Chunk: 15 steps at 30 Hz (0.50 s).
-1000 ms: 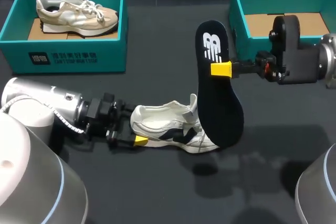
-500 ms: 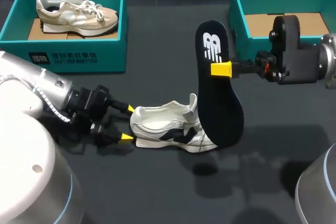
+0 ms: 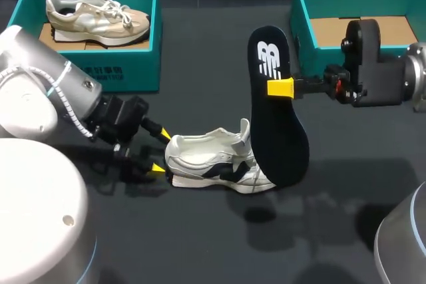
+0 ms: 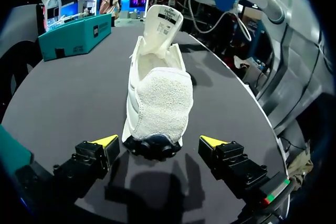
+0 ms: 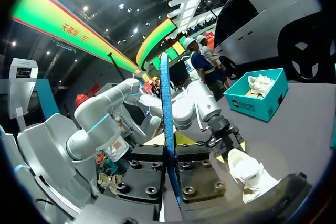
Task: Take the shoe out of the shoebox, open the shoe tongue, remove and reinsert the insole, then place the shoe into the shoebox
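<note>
A white shoe (image 3: 216, 164) lies on its sole on the dark table, tongue pulled up. My left gripper (image 3: 160, 151) is open just behind its heel, one yellow tip on each side. In the left wrist view the shoe (image 4: 157, 93) points away from that gripper (image 4: 158, 142), heel level with the spread fingers and touching neither. My right gripper (image 3: 280, 88) is shut on the dark insole (image 3: 276, 111), which hangs upright above the shoe's toe end. Seen edge-on in the right wrist view, the insole (image 5: 168, 124) is pinched in this gripper (image 5: 170, 148), with the shoe (image 5: 252, 174) beyond.
A teal shoebox (image 3: 86, 71) at the back left holds another beige shoe (image 3: 96, 14). A second teal shoebox (image 3: 303, 24) at the back right shows only a cardboard bottom. My right arm reaches in beside it.
My left arm has swung upward at the left and its gripper has drawn back a little and turned, so both tips now flank the heel. The right arm and insole have not moved.
</note>
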Available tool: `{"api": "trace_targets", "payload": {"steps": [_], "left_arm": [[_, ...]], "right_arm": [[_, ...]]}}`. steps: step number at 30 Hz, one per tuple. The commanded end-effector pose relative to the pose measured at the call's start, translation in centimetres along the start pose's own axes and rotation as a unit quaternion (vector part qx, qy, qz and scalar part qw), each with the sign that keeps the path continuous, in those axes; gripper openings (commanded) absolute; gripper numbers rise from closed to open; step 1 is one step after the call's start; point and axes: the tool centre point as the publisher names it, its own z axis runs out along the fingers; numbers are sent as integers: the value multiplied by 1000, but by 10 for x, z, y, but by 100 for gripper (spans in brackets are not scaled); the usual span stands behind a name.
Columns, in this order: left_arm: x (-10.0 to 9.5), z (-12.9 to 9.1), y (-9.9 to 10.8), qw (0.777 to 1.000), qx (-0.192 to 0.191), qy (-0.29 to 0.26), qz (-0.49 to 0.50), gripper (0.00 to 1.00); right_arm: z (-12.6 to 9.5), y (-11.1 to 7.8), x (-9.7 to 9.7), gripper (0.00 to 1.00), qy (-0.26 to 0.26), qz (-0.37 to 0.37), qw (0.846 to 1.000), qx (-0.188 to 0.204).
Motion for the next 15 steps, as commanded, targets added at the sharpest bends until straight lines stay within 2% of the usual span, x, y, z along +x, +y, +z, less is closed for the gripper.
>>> {"api": "trace_targets", "payload": {"steps": [1, 8, 12, 15], "left_arm": [[-2, 4, -7, 1000, -30, -7, -7, 100], [-1, 3, -27, 991, -132, 3, -36, 100], [-2, 3, -34, 983, -180, -9, -33, 100], [-3, 4, -36, 972, -232, -26, -30, 100]], "right_arm": [[2, 0, -1, 0, 0, 1, 1000, 0], [2, 0, -1, 0, 0, 1, 1000, 0], [2, 0, -1, 0, 0, 1, 1000, 0], [2, 0, -1, 0, 0, 1, 1000, 0]]}}
